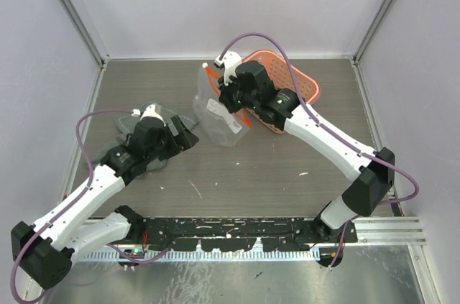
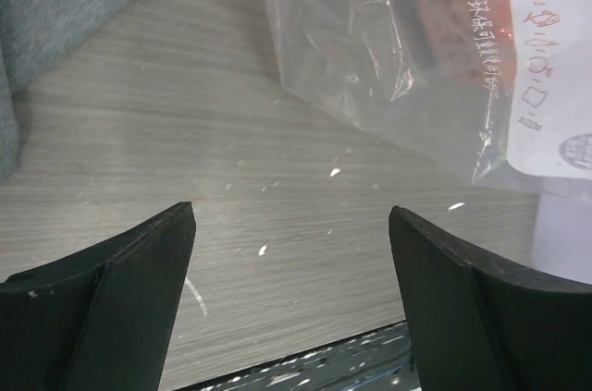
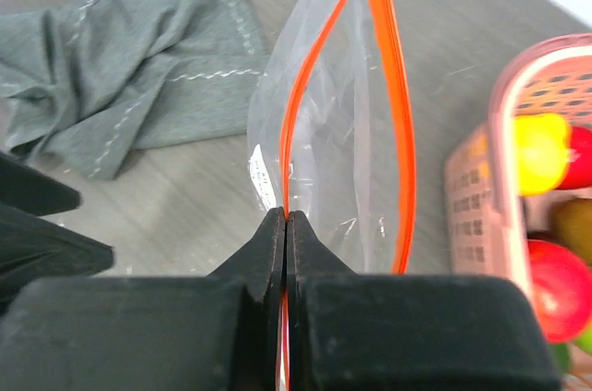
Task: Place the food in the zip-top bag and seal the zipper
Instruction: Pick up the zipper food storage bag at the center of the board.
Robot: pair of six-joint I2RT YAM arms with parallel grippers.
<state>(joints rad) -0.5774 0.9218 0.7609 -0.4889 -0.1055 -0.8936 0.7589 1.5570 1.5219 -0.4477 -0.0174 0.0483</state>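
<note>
The clear zip-top bag [image 1: 215, 113] hangs upright at mid-table, its mouth spread. My right gripper [image 3: 286, 215] is shut on the left strip of the red-orange zipper [image 3: 298, 104], while the other strip [image 3: 400, 141] bows away to the right. A white slider tab [image 1: 206, 67] sits at the zipper's far end. The food [image 3: 544, 152], yellow, red and green pieces, lies in the pink basket [image 3: 481, 188] just right of the bag. In the top view my left gripper [image 1: 192, 136] stands open and holds nothing, well above the table just left of the bag [image 2: 388, 49].
A crumpled grey cloth [image 1: 133, 128] lies on the table under the left arm, also showing in the right wrist view [image 3: 139, 77]. The pink basket [image 1: 305, 88] sits at the back right, partly under the right arm. Walls enclose the table on three sides.
</note>
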